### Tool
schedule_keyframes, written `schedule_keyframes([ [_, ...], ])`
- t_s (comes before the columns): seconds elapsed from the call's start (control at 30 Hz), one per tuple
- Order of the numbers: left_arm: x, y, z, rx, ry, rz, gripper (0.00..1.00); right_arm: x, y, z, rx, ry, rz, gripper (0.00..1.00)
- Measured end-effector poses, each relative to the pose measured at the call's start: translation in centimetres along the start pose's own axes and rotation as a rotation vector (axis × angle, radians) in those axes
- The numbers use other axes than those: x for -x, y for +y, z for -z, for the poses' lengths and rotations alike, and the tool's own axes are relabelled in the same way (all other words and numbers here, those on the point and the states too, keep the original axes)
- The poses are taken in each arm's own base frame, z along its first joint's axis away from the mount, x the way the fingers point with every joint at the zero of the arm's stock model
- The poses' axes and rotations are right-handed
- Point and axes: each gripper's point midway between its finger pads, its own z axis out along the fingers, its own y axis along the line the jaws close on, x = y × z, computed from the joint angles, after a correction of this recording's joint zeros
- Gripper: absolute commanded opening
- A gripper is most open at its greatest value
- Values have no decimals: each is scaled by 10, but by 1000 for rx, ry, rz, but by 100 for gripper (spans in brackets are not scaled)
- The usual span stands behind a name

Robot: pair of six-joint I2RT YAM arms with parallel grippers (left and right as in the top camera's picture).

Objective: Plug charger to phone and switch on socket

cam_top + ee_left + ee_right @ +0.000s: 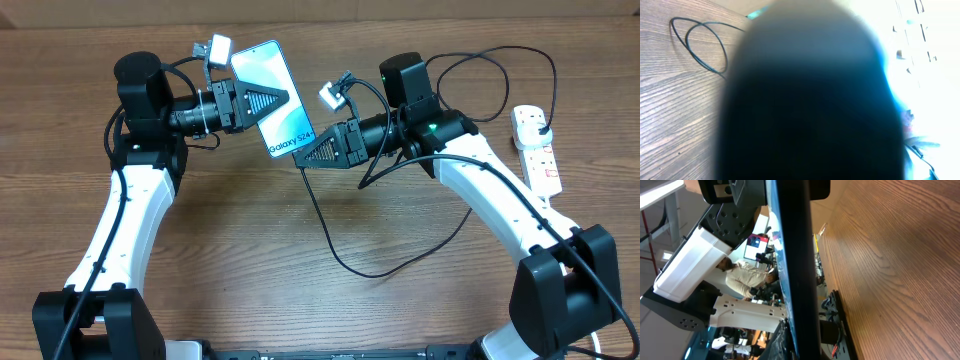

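Nearest me, the slack of the charger (335, 255) lies on the wooden table (400, 310), a thin black line that dips towards the robot and climbs away again on both sides. Its left run rises to the right gripper (303, 157), whose fingers are pinched together on the cable's end, right against the near short end of the phone (262, 65). The connector tip itself is hidden there, so I cannot tell whether it is seated.

The phone is held up above the table, a little left of centre, screen up and glowing pale blue. Its long axis runs on a diagonal, the near end with the black lettering pointing near-right towards the right gripper and the other end pointing far-left. From the right wrist it shows edge-on as a dark bar (797, 270) running up the view.

The left gripper (280, 98) comes in from the left and is clamped across the phone about halfway along. Its wrist view is mostly a dark blur.

Well apart at the right edge lies the socket (537, 155), its length running near to far, with a dark plug at the far end.
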Motion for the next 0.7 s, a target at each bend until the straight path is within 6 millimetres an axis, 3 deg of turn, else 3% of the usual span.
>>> schedule_keyframes([
  [0.03, 0, 0, 0, 0, 0, 0, 4, 0, 0, 0, 0, -1, -3, 20],
  [0.07, 0, 0, 0, 2, -3, -4, 4, 1, 0, 1, 1, -2, -4, 52],
  [0.1, 1, 1, 0, 3, -4, -7, 4, 1, 1, 1, 3, -2, -11, 62],
  [0.13, -5, -2, -1, -15, 25, 2, 4, 7, 1, 2, -8, -19, 31, 66],
  [0.3, -60, -17, -31, -131, 241, 50, 4, 19, 3, 6, -33, -49, 68, 66],
  [0.7, -58, -16, -29, -133, 232, 20, 4, 0, -7, 8, -56, -13, -73, 64],
])
